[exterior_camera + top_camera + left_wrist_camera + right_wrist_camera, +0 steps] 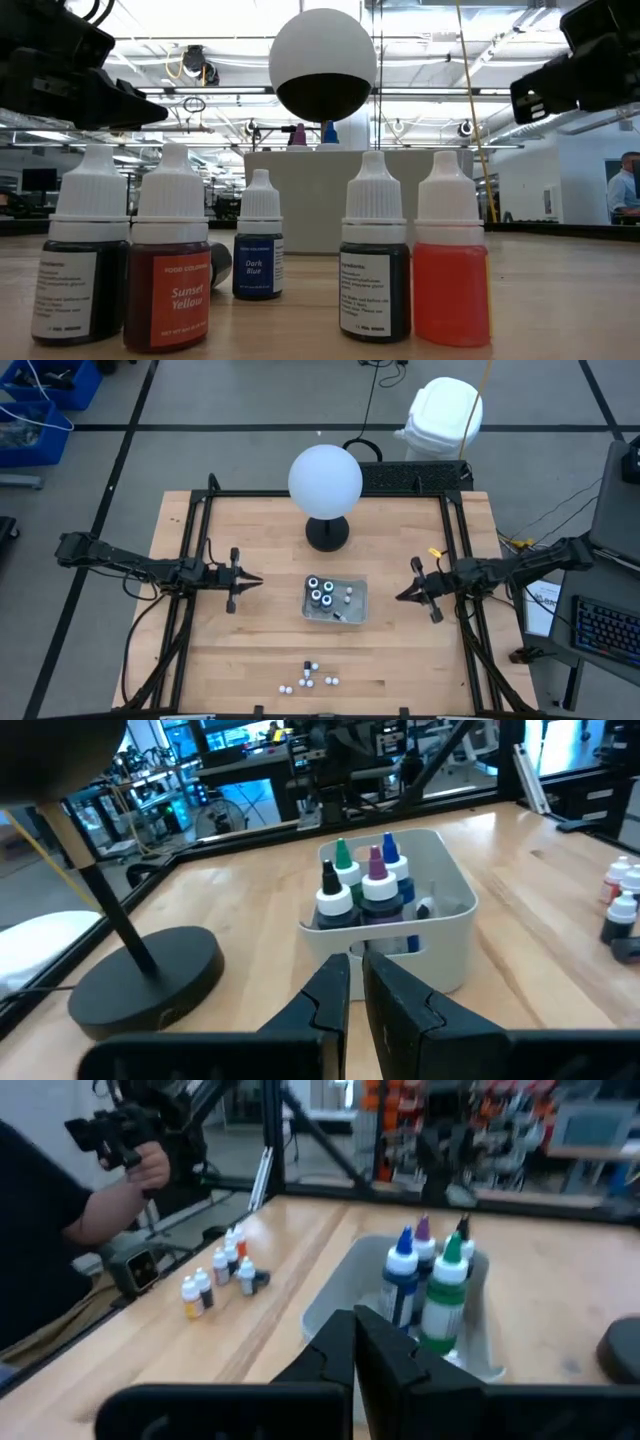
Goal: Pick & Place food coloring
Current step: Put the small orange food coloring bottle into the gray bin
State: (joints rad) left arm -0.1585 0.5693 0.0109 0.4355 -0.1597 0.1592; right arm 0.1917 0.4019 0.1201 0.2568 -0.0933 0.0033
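- The food coloring is in two groups; four bigger dark bottles [319, 592] with coloured tips stand together inside the tray [358, 605], at the side nearer the left arm; a few tiny white-capped pieces lie beside them in the same tray.
- The other small bottles [308, 679] stand loose on the table [260, 550] near its front edge, well apart from the tray; in the low view all but one, which lies on its side, stand upright, one labelled "Sunset Yellow" [167, 258] and one "Dark Blue" [259, 238] a little behind.
- The left gripper [258, 580] hangs above the wood on the left of the tray, pointing toward it; its fingers [325, 1003] are almost together, with only a thin gap, and hold nothing.
- The right gripper [400, 597] hangs on the right of the tray, also pointing toward it; its jaws are clenched, empty.
- The white globe lamp [325, 479] stands on its black base behind the tray.
- A person's hand [152, 1167] shows beyond the table edge in the right wrist view.
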